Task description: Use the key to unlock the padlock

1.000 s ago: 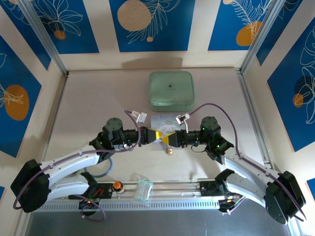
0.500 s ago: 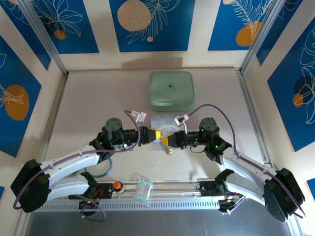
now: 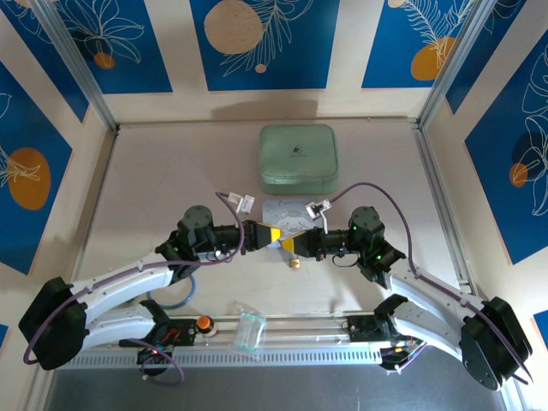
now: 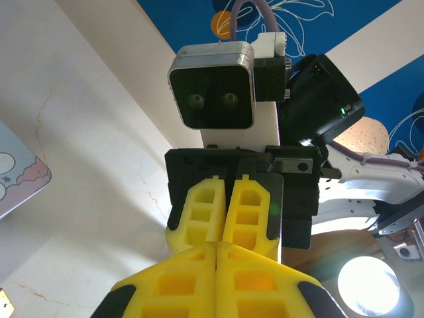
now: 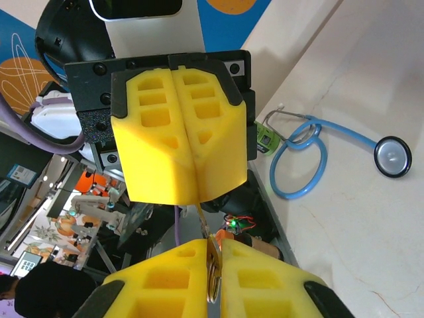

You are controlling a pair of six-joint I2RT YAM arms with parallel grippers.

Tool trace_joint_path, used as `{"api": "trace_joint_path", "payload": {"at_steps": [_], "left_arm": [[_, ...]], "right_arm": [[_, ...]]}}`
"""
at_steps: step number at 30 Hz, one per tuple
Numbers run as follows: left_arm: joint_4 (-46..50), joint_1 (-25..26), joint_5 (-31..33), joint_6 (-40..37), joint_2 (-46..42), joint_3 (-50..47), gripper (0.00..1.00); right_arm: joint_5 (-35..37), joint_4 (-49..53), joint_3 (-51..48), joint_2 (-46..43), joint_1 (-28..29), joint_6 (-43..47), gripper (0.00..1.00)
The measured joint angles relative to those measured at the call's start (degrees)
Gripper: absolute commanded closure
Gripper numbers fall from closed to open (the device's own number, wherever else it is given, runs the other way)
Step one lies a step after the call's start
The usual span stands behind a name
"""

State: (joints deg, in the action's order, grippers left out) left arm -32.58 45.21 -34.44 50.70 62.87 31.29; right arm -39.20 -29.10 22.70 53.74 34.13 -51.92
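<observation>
My two grippers meet tip to tip above the middle of the table. The left gripper is shut, and the thin brass blade of the key runs into its closed yellow fingers. The right gripper is shut on the key's head and ring, which stand edge-on between its pads. The small brass padlock lies on the table just in front of the grippers, apart from both. In the left wrist view the left gripper faces the right gripper's fingers, and the key is hidden.
A pale blue cartoon tin lies under and behind the grippers. A green case sits further back. A blue stethoscope with a round disc lies by the left arm's base, and a clear plastic piece rests on the front rail.
The right gripper's jaws have closed on the key's head. The left gripper has stayed shut in place, and the padlock has not moved.
</observation>
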Motion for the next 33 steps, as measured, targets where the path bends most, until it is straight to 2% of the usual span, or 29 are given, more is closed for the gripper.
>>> {"api": "trace_joint_path", "payload": {"at_steps": [4, 6, 8, 10, 14, 19, 26, 33], "left_arm": [[0.24, 0.02, 0.74, -0.02, -0.02, -0.02, 1.00], [1.01, 0.11, 1.73, -0.31, -0.11, -0.02, 0.79], [2.80, 0.04, 4.37, -1.05, -0.66, -0.02, 0.43], [5.05, -0.09, 7.65, -1.49, -1.62, -0.02, 0.24], [11.06, -0.09, 15.82, -1.97, -3.72, 0.00, 0.23], [17.81, 1.92, 26.43, -1.33, -2.75, 0.02, 0.23], [27.04, 11.15, 37.62, 0.20, 7.06, 3.41, 0.28], [26.53, 17.75, 41.68, 1.73, 18.60, 8.13, 0.31]], "right_arm": [[1.03, 0.28, -0.39, -0.76, 0.00, 0.00, 1.00], [1.97, 0.68, -1.01, -1.51, 0.00, 0.02, 1.00], [2.60, 2.14, -1.60, -2.40, 0.00, 0.09, 1.00], [3.39, 4.00, -2.12, -3.45, -0.02, 0.28, 1.00], [6.80, 9.66, -2.25, -4.66, -0.68, 0.92, 1.00], [14.53, 21.51, -2.19, -4.48, -2.29, 1.36, 1.00], [24.63, 36.09, -2.14, -7.02, -2.78, 1.38, 1.00], [31.17, 48.06, -0.68, -9.27, -2.78, 3.54, 1.00]]}}
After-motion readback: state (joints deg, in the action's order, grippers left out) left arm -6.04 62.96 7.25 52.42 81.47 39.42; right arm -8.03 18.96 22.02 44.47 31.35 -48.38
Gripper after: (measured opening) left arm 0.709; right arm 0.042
